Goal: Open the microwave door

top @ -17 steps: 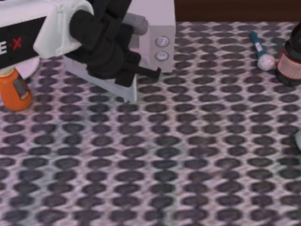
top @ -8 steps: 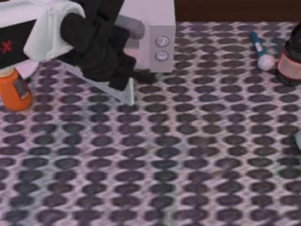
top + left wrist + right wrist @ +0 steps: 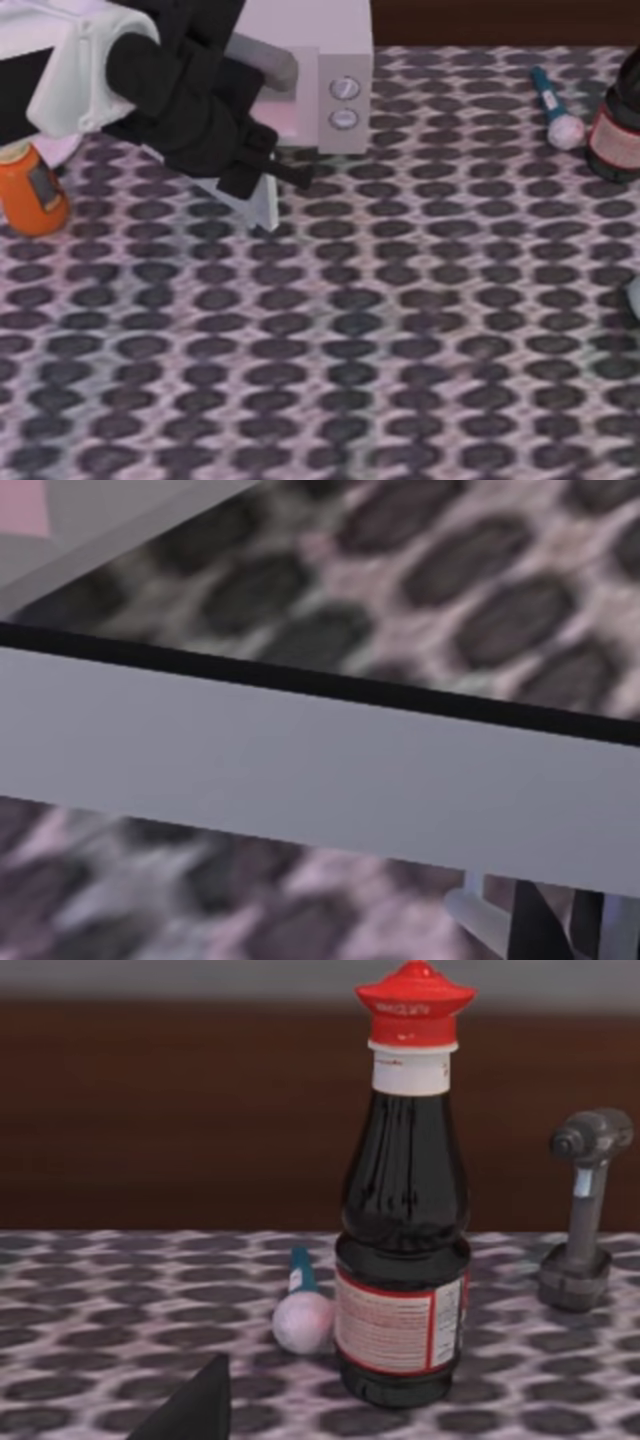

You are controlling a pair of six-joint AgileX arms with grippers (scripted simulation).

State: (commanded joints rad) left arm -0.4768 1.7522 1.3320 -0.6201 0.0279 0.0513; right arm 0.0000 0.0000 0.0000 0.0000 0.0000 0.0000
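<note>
Swinging outward from the microwave [image 3: 325,45], the door [image 3: 262,203] now stands well clear of the oven front, its free edge pointing away from the knob panel and out over the tabletop [image 3: 400,330]. Across the last second that free corner has shifted steadily away from the knobs and toward the orange bottle [image 3: 32,188], and the pale cavity beside the knob panel is more exposed than before. The left claw [image 3: 285,172] has travelled with the door, retreating from the knob panel as the left arm draws back toward the bottle.

The left wrist view shows the door's edge [image 3: 320,770] as a pale band running across the frame, with patterned cloth on either side. The claw's fingers [image 3: 535,930] appear only at the corner of that view; whether the claw is clenched on the door or released, I cannot tell.

Judgement: the opening is well advanced but probably not complete; further pull along the same arc should finish it.

The right arm is parked in front of the soy sauce bottle [image 3: 405,1220], far from the microwave. Only a dark tip of the right claw [image 3: 195,1405] shows; its state cannot be determined.
</note>
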